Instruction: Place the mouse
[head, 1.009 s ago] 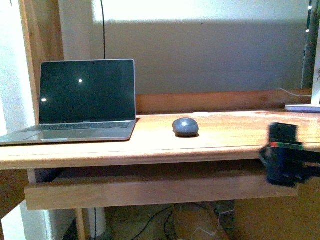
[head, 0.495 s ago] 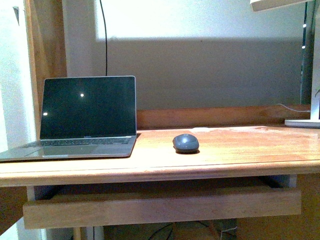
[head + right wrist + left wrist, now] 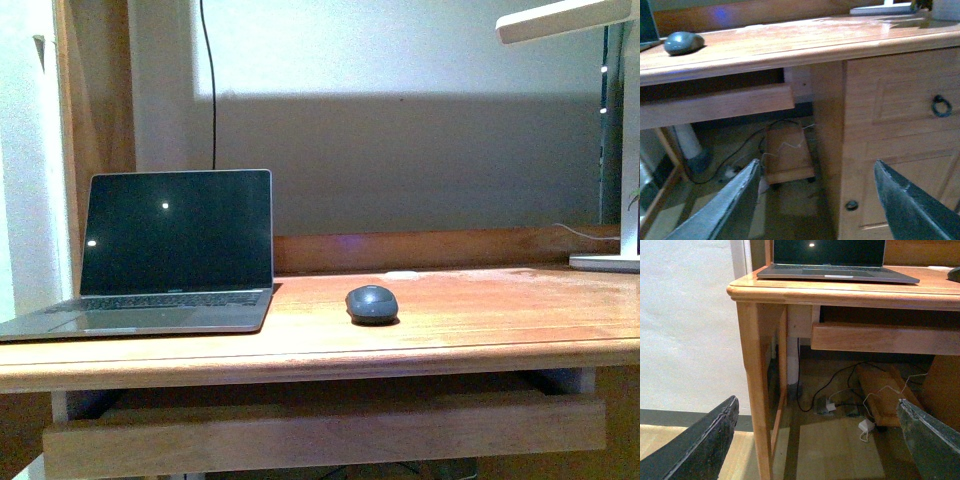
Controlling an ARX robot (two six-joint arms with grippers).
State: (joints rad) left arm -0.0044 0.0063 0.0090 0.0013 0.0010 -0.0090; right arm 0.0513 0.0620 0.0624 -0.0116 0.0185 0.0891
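Front view: mouse point(image 3: 372, 303) sits alone on the bench point(image 3: 480, 320), about midway along its length and between the front edge and the raised back rail. Open laptop point(image 3: 170, 255) stands at the bench's left end, just beside the mouse but not touching. Lamp base point(image 3: 605, 262) at the back right corner. Neither arm is in view here. Nothing holds the mouse.

Left wrist view: left gripper point(image 3: 815, 440) hangs below bench height off the front left corner, near the bench leg point(image 3: 757, 390). Fingers spread wide, nothing between them. Laptop front edge shows above; the mouse is only a dark sliver at the frame edge.

Right wrist view: right gripper point(image 3: 820, 200) is also low, in front of the bench's right-hand cabinet point(image 3: 900, 125). Fingers spread, empty. The mouse lies on the bench top, well apart from the gripper and above it.

Judgement: the mouse appears already set down beside the laptop, so the placing looks done, both arms clear. If a further move is wanted, it calls for raising an arm above the front edge before reaching in; otherwise, park.
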